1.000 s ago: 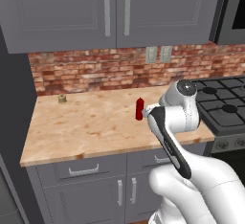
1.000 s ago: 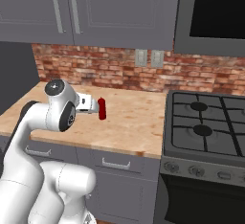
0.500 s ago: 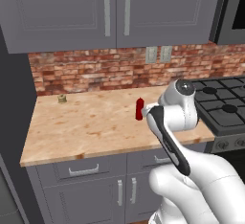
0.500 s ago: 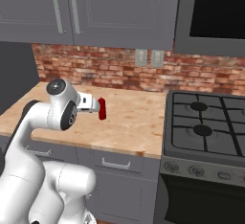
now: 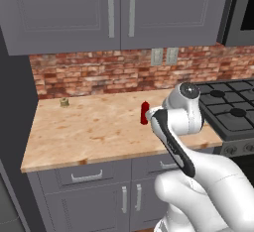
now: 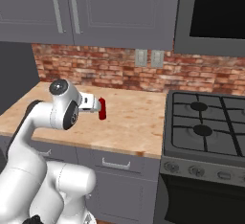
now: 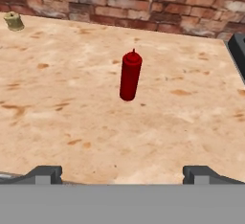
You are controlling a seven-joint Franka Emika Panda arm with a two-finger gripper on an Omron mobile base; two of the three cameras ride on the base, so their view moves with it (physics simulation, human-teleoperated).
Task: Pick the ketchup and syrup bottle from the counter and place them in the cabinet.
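We note the ketchup (image 7: 130, 74) standing upright on the counter (image 5: 89, 132), toward the stove side, well clear of the brick backsplash (image 5: 99, 72) and apart from everything else on the wood. In the hand view it sits ahead of the gripper (image 7: 122, 174), a little right of centre, with open counter between it and the fingertips (image 7: 45, 174). The jaws stand fully apart and hold nothing.

The syrup bottle (image 7: 13, 21) sits far off at the back left corner of the counter, near the wall; it is small in all views and we read little of its shape.

We judge the step in hand to be the approach to the ketchup, with no grasp yet made.

To do it well, we would:
- bring the hand forward until the bottle lies squarely between the two fingers, centred, not nearer one pad;
- come in at mid-body height, below the narrowing neck, since the bottle is slim and tall and a high or glancing touch would likely tip it;
- keep the fingers off the wood as we close;
- close only once the bottle is well inside the jaws, then lift straight up before swinging away.

The stove (image 6: 206, 127) lies to the right of the bottle; we keep the arm's sweep clear of it.
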